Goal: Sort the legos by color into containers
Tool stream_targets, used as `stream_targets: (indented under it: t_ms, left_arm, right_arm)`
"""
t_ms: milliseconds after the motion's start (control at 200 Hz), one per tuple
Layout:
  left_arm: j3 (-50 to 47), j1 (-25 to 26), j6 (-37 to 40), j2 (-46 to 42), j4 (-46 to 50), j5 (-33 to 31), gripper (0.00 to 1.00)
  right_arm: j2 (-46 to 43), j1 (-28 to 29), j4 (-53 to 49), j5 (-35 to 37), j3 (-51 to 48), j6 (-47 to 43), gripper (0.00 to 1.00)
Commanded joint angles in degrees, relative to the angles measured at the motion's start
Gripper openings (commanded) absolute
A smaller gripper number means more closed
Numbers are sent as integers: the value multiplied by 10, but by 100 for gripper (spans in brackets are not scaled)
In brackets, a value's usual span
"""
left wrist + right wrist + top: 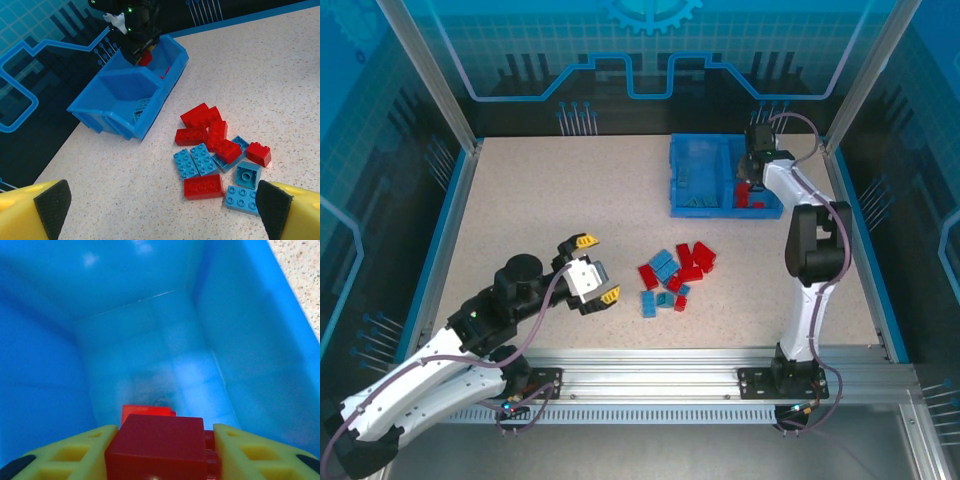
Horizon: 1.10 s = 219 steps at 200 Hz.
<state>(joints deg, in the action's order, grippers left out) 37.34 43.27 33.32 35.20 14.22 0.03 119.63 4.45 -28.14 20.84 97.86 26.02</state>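
At upper right of the top view, the right gripper (747, 185) hangs inside the blue translucent plastic bin (700, 210). A small red rectangular plastic brick (155, 447) sits between its fingers, perhaps clamped, I can't tell. Lower left, the left gripper (598, 268) gapes apart.

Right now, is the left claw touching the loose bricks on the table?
Apart. The top view shows bare table between the left gripper and the loose bricks.
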Motion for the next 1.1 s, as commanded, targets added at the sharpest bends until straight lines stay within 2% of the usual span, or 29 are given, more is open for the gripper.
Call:
stream_targets:
  t_ms: [0,190,345,445,560,685,880,1000,1091]
  left_arm:
    - [-4,-9,-36,6,-27,-21,99]
    - [37,-21,-99,52,-9,-63,99]
    - [65,-45,-193,88,-13,-63,99]
    - [99,-47,-307,123,-6,-122,99]
    - [152,-47,-470,190,58,-184,99]
    - [197,-49,-666,264,128,-222,99]
    - [256,-50,-892,396,216,-195,99]
    - [251,-44,-964,456,200,-122,98]
    - [232,-15,-994,488,177,-102,97]
  right_arm:
    - [22,-4,-44,9,57,7,58]
    - [-7,-7,-58,-2,68,3,63]
    - [-105,-1,-37,-31,3,1,64]
    - [-193,8,-22,-98,-59,-15,68]
    - [-298,32,-21,-196,-128,-40,77]
    - [-395,79,-47,-250,-190,-74,85]
    - [-476,173,-109,-311,-262,-109,93]
    - [-503,209,-138,-288,-300,-101,95]
    - [-519,210,-154,-256,-322,-86,96]
